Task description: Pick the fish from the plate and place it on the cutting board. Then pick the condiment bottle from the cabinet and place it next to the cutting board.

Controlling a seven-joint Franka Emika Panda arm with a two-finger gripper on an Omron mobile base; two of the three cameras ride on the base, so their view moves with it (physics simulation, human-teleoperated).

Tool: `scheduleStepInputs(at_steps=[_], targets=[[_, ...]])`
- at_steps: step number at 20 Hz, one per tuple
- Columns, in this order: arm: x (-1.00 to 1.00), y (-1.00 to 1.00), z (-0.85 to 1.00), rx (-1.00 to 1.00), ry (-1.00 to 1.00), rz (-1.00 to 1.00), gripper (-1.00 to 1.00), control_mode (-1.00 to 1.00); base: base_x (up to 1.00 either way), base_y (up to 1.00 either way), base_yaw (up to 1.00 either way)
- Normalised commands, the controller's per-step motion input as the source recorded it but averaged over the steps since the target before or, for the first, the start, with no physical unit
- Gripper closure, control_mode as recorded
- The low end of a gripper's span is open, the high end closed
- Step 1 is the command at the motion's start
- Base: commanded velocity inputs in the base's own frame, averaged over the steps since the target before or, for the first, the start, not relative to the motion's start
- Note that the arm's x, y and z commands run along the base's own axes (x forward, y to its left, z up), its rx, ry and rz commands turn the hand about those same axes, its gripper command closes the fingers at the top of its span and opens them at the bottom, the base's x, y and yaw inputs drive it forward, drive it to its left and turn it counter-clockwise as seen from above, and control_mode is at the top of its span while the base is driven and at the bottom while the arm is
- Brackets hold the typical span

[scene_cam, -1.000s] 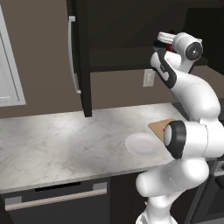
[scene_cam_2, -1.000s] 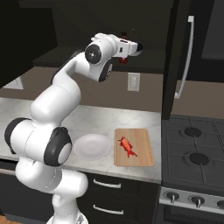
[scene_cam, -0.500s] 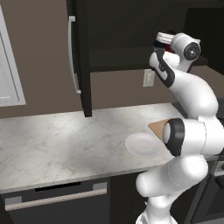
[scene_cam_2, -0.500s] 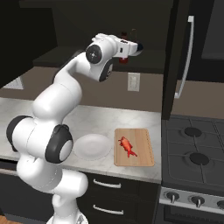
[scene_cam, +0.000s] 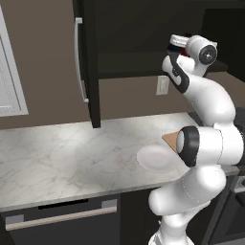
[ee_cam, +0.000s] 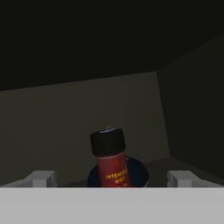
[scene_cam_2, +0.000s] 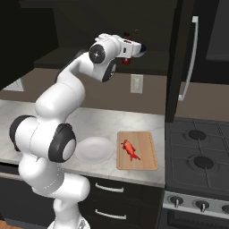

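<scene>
A: Where does the fish [scene_cam_2: 130, 149] lie?

B: It lies on the cutting board [scene_cam_2: 145, 159], a little left of the board's middle, tail toward the counter's front edge. The plate [scene_cam_2: 94, 150] sits bare just left of the board on the marble counter [scene_cam: 62, 158], their edges nearly touching.

A: And the arm?

B: It reaches up into the cabinet [scene_cam: 143, 38], whose door [scene_cam: 88, 62] with the long silver handle [scene_cam: 79, 57] stands swung out. The gripper [ee_cam: 113, 177] is level with the inner shelf.

A: How do the fingers stand?

B: Spread wide and released. In the hand view the 2 fingertips [ee_cam: 41, 178] sit far apart at the bottom, and the condiment bottle [ee_cam: 110, 157] stands upright between them, touching neither so far as can be seen. Its black cap is on top and a label with yellow lettering faces the camera.

A: Anything near the bottle?

B: A dark blue bowl [ee_cam: 138, 173] sits directly behind it on the shelf. In the right base view the bottle shows as a red spot just under the hand.
</scene>
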Motion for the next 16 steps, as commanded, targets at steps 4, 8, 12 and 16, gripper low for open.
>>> scheduleStepInputs(at_steps=[4, 8, 12, 16], targets=[[0.14, -0.04, 0.0, 0.0, 0.0, 0.0, -1.0, -1.0, 0.0, 0.0, 0.0], [0.17, -0.03, -0.01, 0.0, 0.0, 0.0, -1.0, -1.0, 0.0, 0.0, 0.0], [0.16, -0.03, -0.02, 0.0, 0.0, 0.0, -1.0, -1.0, 0.0, 0.0, 0.0], [0.15, -0.03, -0.03, 0.0, 0.0, 0.0, -1.0, -1.0, 0.0, 0.0, 0.0]])
